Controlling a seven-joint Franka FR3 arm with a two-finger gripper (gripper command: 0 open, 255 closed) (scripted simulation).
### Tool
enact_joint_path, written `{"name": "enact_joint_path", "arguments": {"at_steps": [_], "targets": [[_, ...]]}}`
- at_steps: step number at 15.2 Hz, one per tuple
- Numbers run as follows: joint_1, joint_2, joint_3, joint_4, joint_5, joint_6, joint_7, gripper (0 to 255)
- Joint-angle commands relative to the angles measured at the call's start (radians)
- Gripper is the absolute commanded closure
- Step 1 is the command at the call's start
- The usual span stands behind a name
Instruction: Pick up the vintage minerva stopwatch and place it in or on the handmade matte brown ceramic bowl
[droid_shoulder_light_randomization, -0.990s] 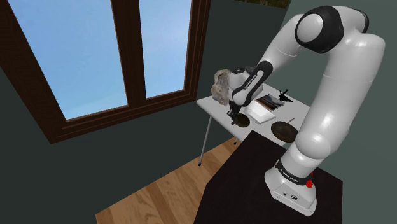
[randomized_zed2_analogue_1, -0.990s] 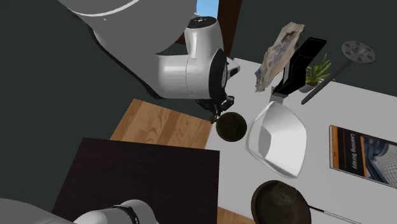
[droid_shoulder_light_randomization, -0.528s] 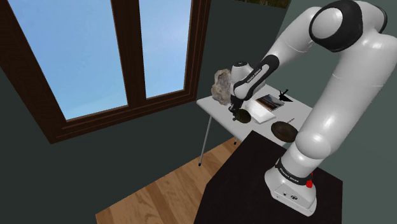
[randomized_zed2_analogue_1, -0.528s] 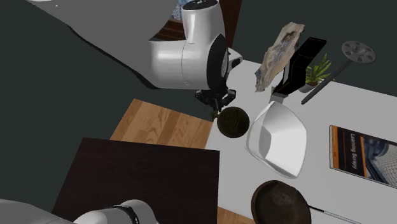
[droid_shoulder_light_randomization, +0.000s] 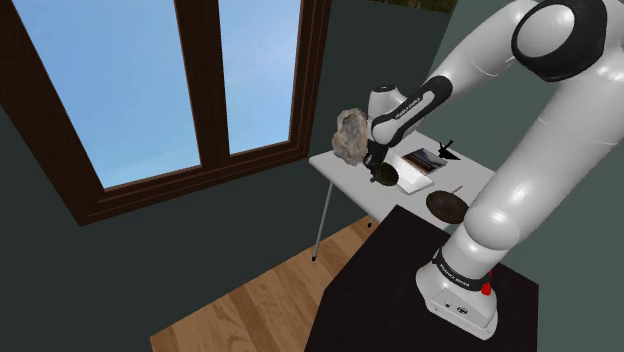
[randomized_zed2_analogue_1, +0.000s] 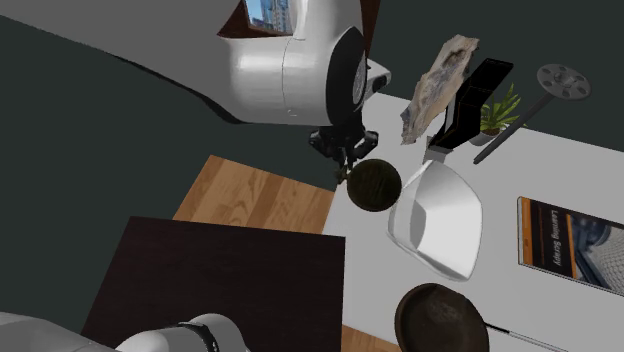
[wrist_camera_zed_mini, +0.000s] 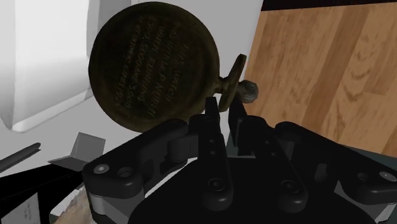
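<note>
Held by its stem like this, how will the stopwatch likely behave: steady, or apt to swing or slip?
Probably rigid: the stopwatch looks like a solid disc. Clamped by the gripper only at its thin stem, it hangs off-centre, so it may pivot or slip.

The stopwatch (wrist_camera_zed_mini: 153, 67) looks tarnished brassy metal; the floor (wrist_camera_zed_mini: 318, 63) grained wood.

The black two-finger gripper (randomized_zed2_analogue_1: 346, 168) clasps the round, dark bronze stopwatch (randomized_zed2_analogue_1: 374, 186) by its stem over the white table (randomized_zed2_analogue_1: 560, 170) edge at the second exterior view's left, just beside a white angular dish (randomized_zed2_analogue_1: 437, 220). The matte dark brown round bowl (randomized_zed2_analogue_1: 437, 318) sits nearer, apart.
</note>
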Motion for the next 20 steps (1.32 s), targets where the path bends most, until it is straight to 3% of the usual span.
{"name": "enact_joint_path", "arguments": {"at_steps": [1,11,20], "targets": [[-0.02,-0.034,-0.02,-0.03,-0.019,0.003,-0.024,255],[-0.187,-0.171,-0.185,-0.166,-0.163,0.064,-0.221,255],[-0.331,-0.206,-0.361,-0.178,-0.242,0.114,-0.467,255]]}}
